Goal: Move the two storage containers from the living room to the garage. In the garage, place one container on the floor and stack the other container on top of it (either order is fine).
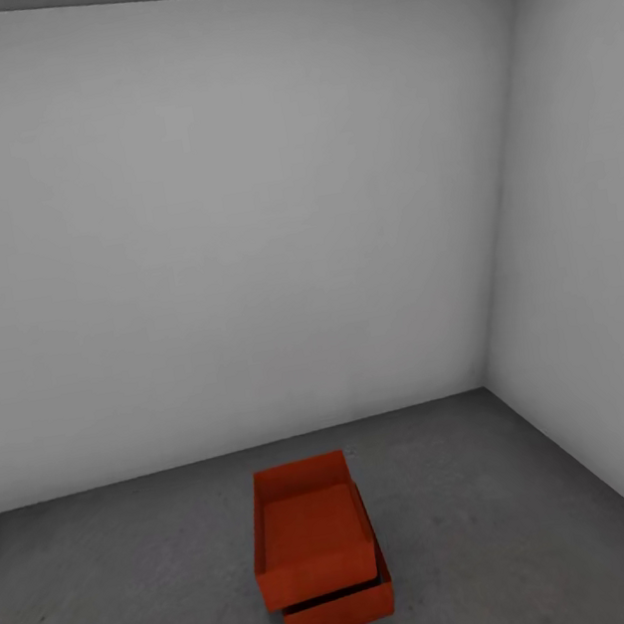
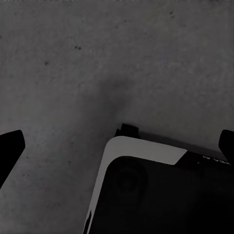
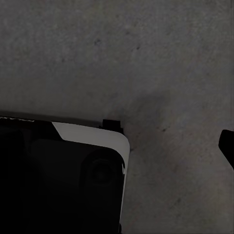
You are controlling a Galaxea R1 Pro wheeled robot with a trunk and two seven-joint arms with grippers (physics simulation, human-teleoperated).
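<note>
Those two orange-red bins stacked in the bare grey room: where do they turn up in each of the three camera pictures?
Head view: the upper storage container sits skewed on the lower storage container, low in the picture just left of centre, near the back wall.
Left wrist view: no bins; speckled concrete floor and the robot's base.
Right wrist view: no bins; floor and base again.
Shared landmark: the dark grey concrete floor.

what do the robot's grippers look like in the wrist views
Only dark tips of each gripper's fingers show: matte black, wedge-shaped fingers in the left wrist view, and one black finger in the right. Below them is the robot's black base with a white rounded corner.
</note>
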